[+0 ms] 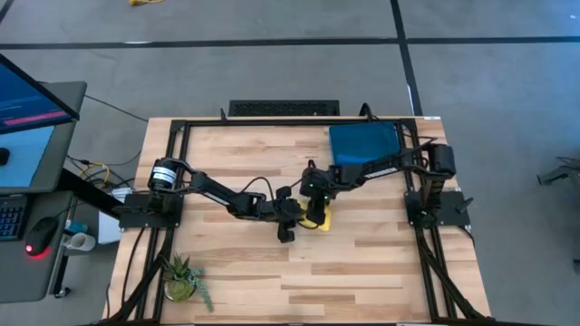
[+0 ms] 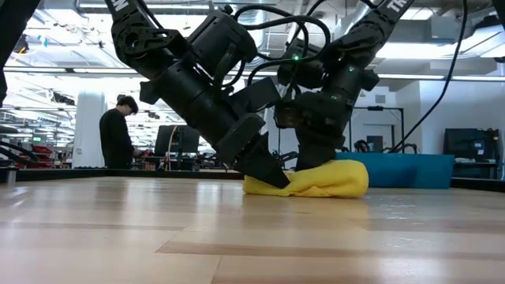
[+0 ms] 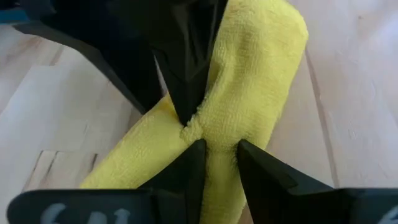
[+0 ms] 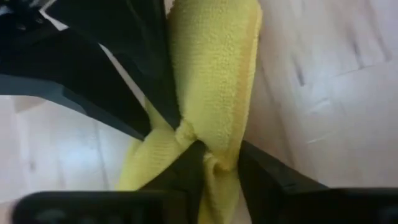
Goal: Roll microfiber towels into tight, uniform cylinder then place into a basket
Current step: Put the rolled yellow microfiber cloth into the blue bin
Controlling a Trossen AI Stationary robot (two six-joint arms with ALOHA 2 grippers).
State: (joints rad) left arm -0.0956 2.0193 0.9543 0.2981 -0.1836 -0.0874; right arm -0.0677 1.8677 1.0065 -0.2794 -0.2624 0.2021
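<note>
Both hands, left hand (image 3: 217, 158) and right hand (image 4: 219, 163), are pinching the rolled yellow towel (image 2: 327, 180); it's still on the table, not yet in the basket (image 1: 364, 143) behind the right hand.

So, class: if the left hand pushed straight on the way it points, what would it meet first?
The yellow towel, already between its fingers; just beyond it, probably the right hand.

A bright yellow soft microfiber towel (image 2: 316, 181) lies on the pale, striped-grain wooden table (image 1: 362, 263). At two o'clock from it sits the dark teal-blue rectangular bin (image 1: 362, 143). Both arms are black; a small green potted plant (image 1: 184, 279) stands at seven o'clock.
</note>
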